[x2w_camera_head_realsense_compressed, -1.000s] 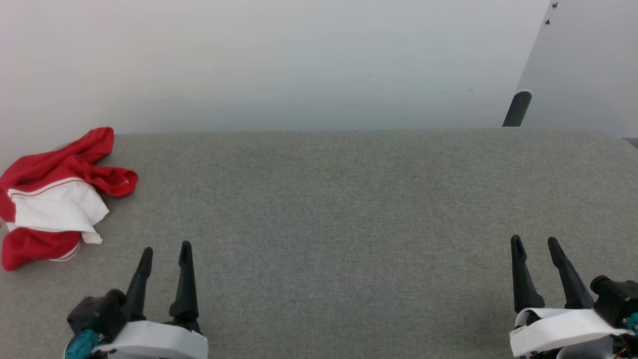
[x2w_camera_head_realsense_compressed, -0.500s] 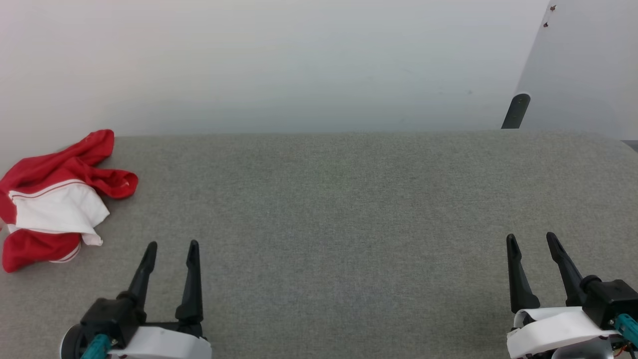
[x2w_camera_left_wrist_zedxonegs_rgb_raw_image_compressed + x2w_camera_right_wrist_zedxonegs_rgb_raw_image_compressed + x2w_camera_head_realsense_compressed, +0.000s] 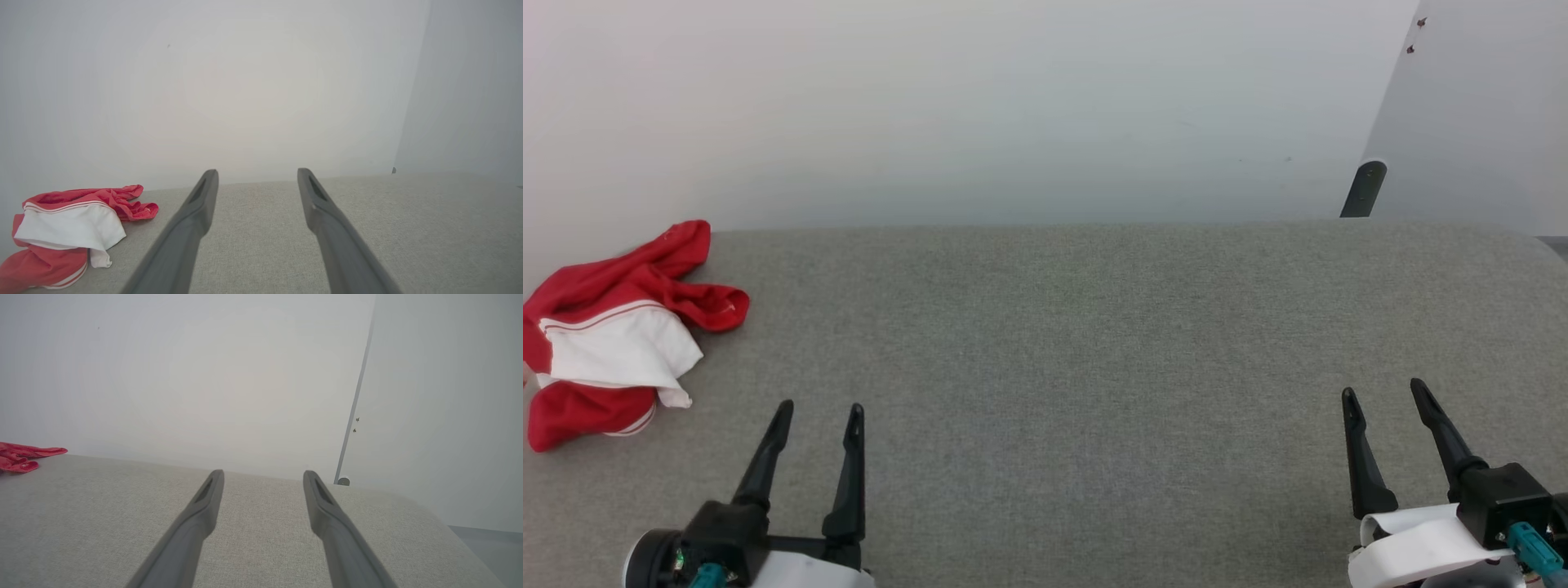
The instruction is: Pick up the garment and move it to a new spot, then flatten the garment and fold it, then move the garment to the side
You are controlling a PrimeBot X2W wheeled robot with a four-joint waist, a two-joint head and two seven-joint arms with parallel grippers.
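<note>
Garment position: the garment (image 3: 613, 343) lies crumpled at the left edge of the head view, on the grey fabric surface (image 3: 1078, 367), near the far edge where the surface meets the pale wall (image 3: 980, 106). It is red cloth with a white section with striped trim across its middle. No print is legible in this heap.

Orientation: the heap's long axis runs from a red tip at the upper right down to a red lobe at the lower left of the head view, tilted off the frame's vertical.

End effectors: the left gripper (image 3: 819, 407) sits at the lower left, fingers apart, holding nothing. The right gripper (image 3: 1382, 389) sits at the lower right, fingers likewise apart and empty. Both point up the frame over bare fabric.

Governing relation: the garment lies up and to the left of the left gripper, near but not touching, and well apart from the right gripper across the full width of the surface. The left arm is therefore judged the nearer one for the pickup. The reach calls for a leftward and forward move, with the fingers set across the heap's long axis.
</note>
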